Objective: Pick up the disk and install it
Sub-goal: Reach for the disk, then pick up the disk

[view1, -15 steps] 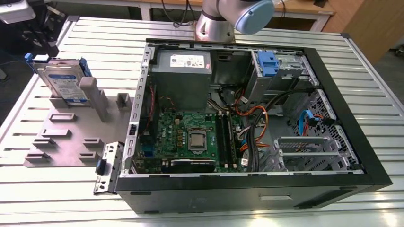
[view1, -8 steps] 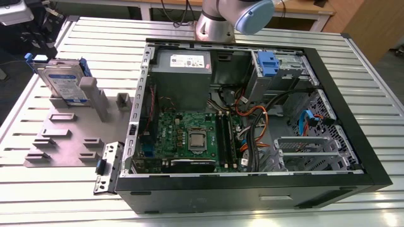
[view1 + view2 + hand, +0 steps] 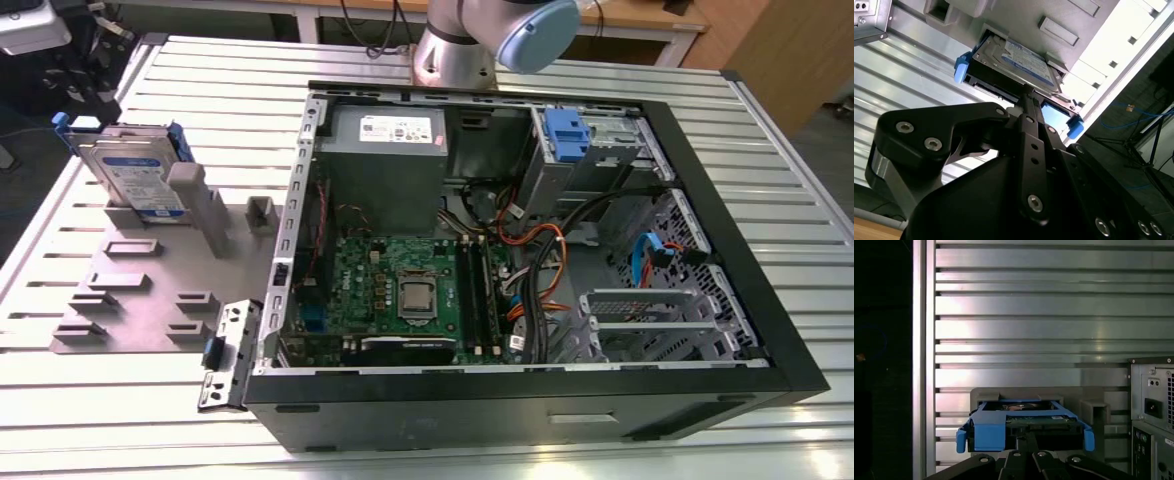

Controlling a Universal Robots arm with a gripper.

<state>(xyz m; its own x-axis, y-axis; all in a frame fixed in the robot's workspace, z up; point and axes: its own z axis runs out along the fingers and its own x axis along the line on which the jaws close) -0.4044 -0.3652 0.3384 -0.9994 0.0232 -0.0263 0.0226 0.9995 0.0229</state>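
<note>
Leaning disk (image 3: 131,172), label (image 3: 144,188) in exterior view

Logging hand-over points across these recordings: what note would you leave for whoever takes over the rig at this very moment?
Gripper: lined up with the edge of the disk in the first wrist view; it is shut.
Disk: stands on edge in the grey holder on the slatted table, to the exterior view's left of the open computer case.
Done: the approach to the disk.
Left: the disk is not yet lifted out of the holder and not yet installed in the case.
</note>
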